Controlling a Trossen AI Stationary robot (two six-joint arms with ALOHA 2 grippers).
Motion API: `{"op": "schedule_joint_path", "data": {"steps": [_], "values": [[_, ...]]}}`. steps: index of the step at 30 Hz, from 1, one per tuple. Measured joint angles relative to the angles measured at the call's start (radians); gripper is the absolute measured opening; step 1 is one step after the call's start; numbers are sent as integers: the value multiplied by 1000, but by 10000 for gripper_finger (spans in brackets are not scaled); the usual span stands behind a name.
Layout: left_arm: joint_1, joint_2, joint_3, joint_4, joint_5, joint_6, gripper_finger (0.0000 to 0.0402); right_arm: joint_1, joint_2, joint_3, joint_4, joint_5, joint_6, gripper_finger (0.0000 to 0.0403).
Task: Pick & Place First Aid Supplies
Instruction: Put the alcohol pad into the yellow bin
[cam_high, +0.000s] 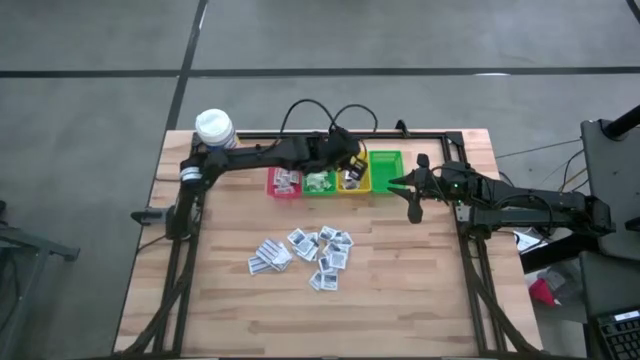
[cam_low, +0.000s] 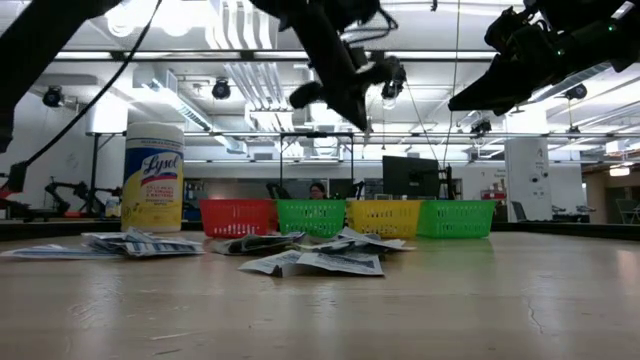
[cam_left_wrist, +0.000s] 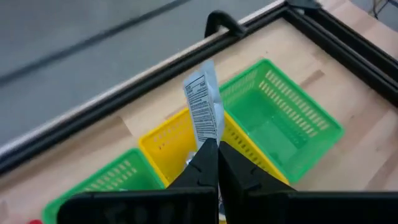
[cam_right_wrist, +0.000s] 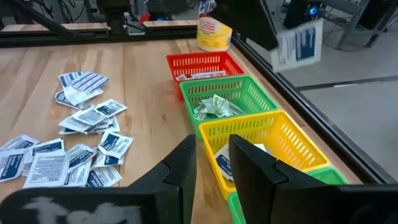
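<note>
My left claw (cam_left_wrist: 211, 149) is clamped on a sachet (cam_left_wrist: 205, 111) above the yellow bin (cam_left_wrist: 163, 146); my right claw (cam_right_wrist: 211, 155) hangs apart near the worktop's far-right corner.

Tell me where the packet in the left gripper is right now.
The packet is pinched in the left gripper, held in the air above the yellow bin, third in the row of bins at the table's far edge.
</note>
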Motion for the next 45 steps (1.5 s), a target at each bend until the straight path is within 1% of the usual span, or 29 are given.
{"op": "schedule_joint_path", "data": {"steps": [4,8,12,17,23,37,42,45], "values": [[29,45,0,29,83,-47,0,0,0,0,0,1,12,100],[34,91,7,46,125,-50,0,0,0,-3,1,2,26,105],[34,118,8,43,169,-100,0,0,0,-5,0,2,26,107],[34,145,5,33,185,-159,0,0,0,-11,0,3,26,101],[30,180,3,30,201,-186,0,0,0,-17,2,3,26,93],[32,198,2,34,187,-202,0,0,0,-29,2,3,23,109],[32,198,2,34,185,-200,0,0,0,-29,2,3,25,106],[32,198,2,35,184,-169,0,0,0,-29,2,3,26,102]]}}
